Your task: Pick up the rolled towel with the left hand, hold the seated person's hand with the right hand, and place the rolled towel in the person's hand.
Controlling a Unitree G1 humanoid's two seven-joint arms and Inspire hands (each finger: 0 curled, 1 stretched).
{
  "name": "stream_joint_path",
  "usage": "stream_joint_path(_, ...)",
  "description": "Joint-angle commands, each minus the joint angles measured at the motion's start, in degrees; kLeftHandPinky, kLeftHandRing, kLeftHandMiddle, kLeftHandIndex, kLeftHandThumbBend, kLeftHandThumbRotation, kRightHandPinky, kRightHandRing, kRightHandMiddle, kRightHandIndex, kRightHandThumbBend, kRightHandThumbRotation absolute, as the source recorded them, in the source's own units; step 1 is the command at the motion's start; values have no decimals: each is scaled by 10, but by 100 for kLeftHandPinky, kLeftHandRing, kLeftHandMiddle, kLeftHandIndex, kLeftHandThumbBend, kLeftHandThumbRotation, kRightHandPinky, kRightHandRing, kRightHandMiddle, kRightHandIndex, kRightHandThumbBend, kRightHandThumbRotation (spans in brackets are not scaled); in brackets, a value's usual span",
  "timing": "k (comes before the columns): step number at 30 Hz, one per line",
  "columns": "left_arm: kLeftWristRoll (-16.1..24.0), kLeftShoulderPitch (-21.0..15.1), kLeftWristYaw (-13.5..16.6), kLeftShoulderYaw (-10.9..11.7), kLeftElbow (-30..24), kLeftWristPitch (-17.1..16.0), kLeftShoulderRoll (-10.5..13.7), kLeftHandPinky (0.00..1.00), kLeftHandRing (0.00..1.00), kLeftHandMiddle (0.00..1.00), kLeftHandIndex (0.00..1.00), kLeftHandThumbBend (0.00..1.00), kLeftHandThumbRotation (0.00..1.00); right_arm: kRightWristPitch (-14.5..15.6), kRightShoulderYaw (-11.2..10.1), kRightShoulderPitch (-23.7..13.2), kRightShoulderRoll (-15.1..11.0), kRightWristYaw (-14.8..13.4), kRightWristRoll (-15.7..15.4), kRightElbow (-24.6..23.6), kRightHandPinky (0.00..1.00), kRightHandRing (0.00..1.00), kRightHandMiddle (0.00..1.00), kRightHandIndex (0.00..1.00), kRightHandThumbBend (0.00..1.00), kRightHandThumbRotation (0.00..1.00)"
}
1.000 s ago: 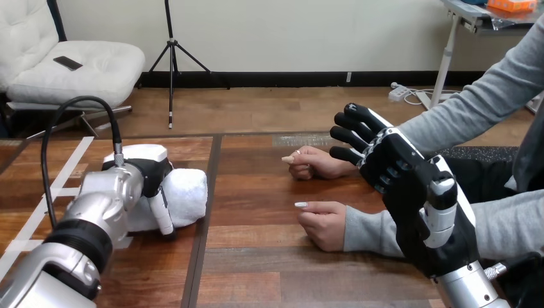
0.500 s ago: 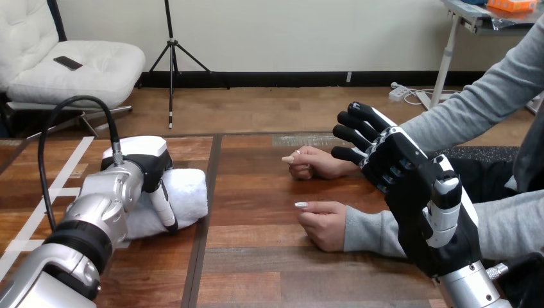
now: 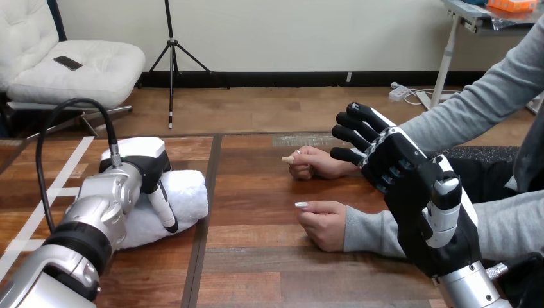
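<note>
The towel (image 3: 189,196) lay on the left of the table (image 3: 256,256), the left hand (image 3: 147,170) on top with fingers curled round it. The right hand (image 3: 394,160) hovered at the right, fingers spread and released, just beside the person's far hand (image 3: 314,162). The person's near hand (image 3: 324,223) rested on the table.

The rounded, brushed-silver metal left forearm (image 3: 106,199) bears a black ribbed ring (image 3: 78,240) lower down; its black left hand (image 3: 153,172) has a glossy white shell (image 3: 141,149) on the back; the black right hand (image 3: 410,173) shows white shells, black-and-white jointed fingers (image 3: 351,120), and ends a silver right forearm (image 3: 471,289).
</note>
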Motion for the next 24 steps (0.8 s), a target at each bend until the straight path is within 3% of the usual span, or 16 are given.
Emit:
stream_joint_path(1, -3, -13, 26, 6, -2, -11, 0, 35, 46, 52, 45, 71, 0, -11, -7, -39, -8, 0, 6, -14, 82, 89, 89, 88, 100, 100)
stream_joint_path(24, -24, 0, 60, 20, -8, -59, 13, 38, 46, 51, 45, 79, 0, -15, -9, -43, -7, 3, 4, -7, 82, 88, 89, 87, 100, 100)
